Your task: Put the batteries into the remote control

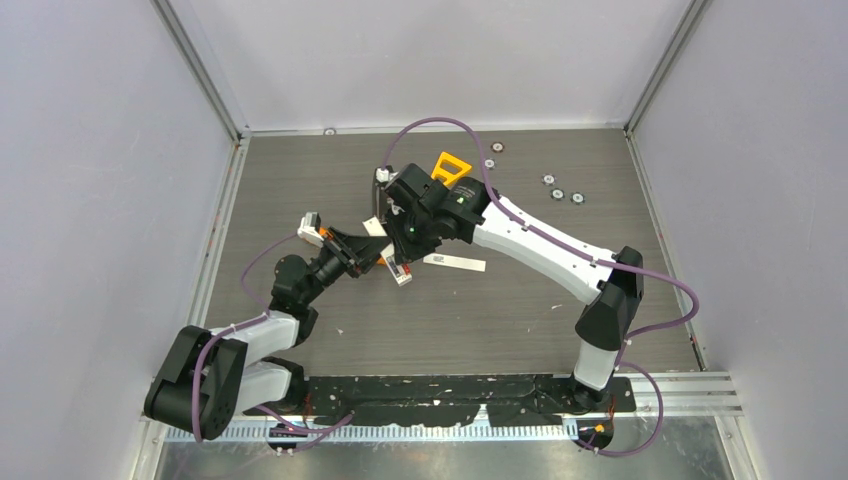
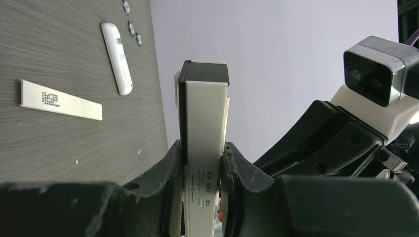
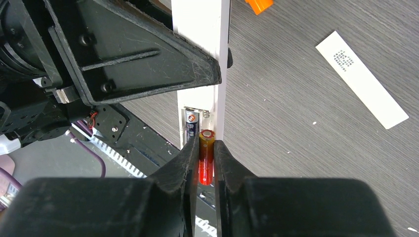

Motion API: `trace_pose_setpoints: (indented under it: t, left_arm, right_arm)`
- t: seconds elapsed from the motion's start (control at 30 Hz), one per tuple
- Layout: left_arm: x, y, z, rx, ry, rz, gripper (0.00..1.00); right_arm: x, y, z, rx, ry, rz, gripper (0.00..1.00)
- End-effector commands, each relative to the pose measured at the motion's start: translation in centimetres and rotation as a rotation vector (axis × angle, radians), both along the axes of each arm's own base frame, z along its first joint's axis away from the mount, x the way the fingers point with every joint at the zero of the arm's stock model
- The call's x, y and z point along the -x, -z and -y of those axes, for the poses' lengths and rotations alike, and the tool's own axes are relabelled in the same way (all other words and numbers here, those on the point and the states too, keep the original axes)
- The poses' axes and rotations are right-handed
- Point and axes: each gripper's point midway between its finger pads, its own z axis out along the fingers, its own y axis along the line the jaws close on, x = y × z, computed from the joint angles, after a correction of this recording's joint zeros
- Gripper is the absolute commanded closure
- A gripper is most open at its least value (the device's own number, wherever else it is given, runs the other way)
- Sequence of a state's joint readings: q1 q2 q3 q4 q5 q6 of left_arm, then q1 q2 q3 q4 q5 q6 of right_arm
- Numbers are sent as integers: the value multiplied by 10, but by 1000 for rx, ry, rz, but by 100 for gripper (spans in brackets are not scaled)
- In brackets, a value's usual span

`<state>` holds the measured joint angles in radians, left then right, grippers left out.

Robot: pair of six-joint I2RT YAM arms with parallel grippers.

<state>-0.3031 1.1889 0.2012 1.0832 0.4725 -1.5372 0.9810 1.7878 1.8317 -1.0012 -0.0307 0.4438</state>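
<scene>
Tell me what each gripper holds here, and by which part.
The left gripper clamps the white remote across its front and back faces. The right gripper pinches the red battery across its barrel, its tip at the remote's open compartment.

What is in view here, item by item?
held remote: one, white, roughly level in left gripper
second remote: one, white, flat on table
dark grey battery: one, in held remote's compartment
red battery: one, at that compartment, in right gripper
label strip: one, white, on table
silver discs: at least five, table's far right
yellow tool: one, beyond right wrist
left gripper: one, black, shut on held remote
right gripper: one, black, shut on red battery
</scene>
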Motion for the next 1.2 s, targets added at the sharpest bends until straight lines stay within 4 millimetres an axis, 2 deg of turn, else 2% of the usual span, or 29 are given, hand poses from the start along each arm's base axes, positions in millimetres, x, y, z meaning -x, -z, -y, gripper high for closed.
trace_pose_setpoints:
  t: [0.0,0.5,0.8,1.0,1.03,1.07,1.1,1.13,1.17]
  left_arm:
    - [5,-12,1,2,14,69,100]
    - [5,-13,2,2,18,74,100]
    - [5,-13,3,1,21,70,100]
    - [4,-11,2,1,19,66,100]
    - [4,-12,2,3,18,67,100]
    - [4,-12,2,5,18,65,100]
    - [4,-13,2,9,18,61,100]
    - [4,-13,2,15,19,56,100]
    - [4,-14,2,21,21,49,100]
  right_arm:
    - [-4,-19,-14,-63,-1,36,81]
    - [-4,-11,-18,-55,-16,17,76]
    - [-6,-12,-18,-53,-9,28,68]
    - [-9,-31,-12,-90,20,74,60]
    - [-9,-41,-11,-117,25,90,55]
    - [-10,-41,-9,-122,28,94,52]
    - [-10,-54,-9,-164,30,121,47]
    - [-11,-54,-9,-182,29,131,45]
    - [-9,-64,-7,-215,22,155,42]
